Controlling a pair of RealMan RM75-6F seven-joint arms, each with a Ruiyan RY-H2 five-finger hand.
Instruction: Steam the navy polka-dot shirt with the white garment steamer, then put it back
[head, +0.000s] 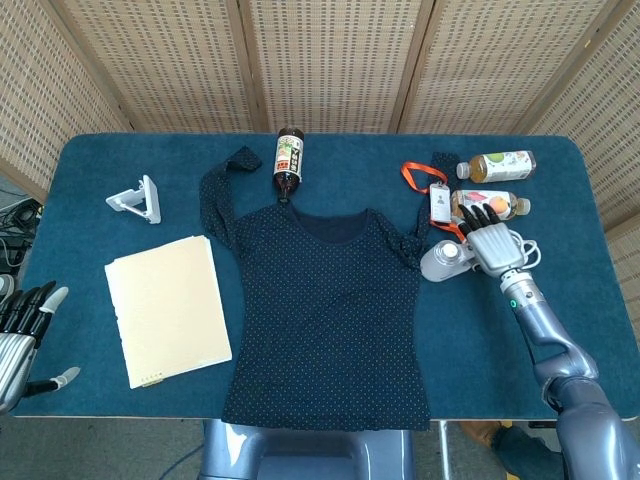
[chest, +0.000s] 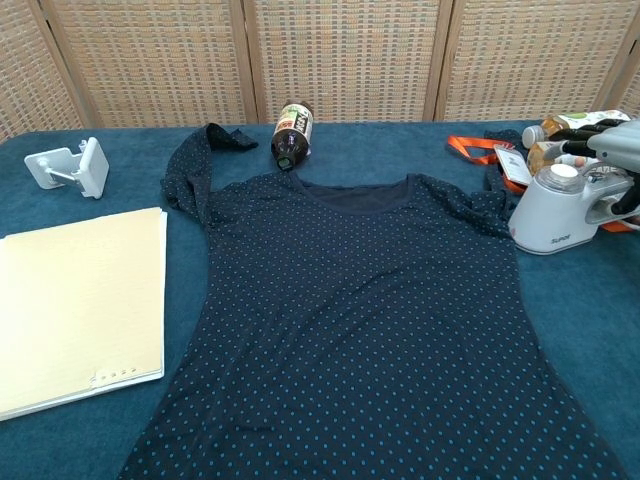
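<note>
Right hand closing around the steamer beside the shirt

The navy polka-dot shirt (head: 325, 310) lies flat mid-surface (head: 100, 170), hem at the near edge; right hand (head: 490, 243) fingers are closing around the white garment steamer (chest: 550, 212) touching its sleeve. Left hand (head: 22, 330), fingers apart, hangs off the left edge. Wicker screens (head: 330, 60) stand behind.

The shirt (head: 325, 310) lies flat mid-desk (head: 100, 160). Left of it lies a paper stack (head: 167, 308), with a phone stand (head: 137, 199) behind that. A bottle (head: 289, 159) lies behind the collar. The garment steamer (head: 443, 260) stands just right of the shirt's sleeve, the right hand (head: 489, 243) at its handle; a lanyard (head: 430, 192) and two bottles (head: 497, 165) lie behind it.
</note>
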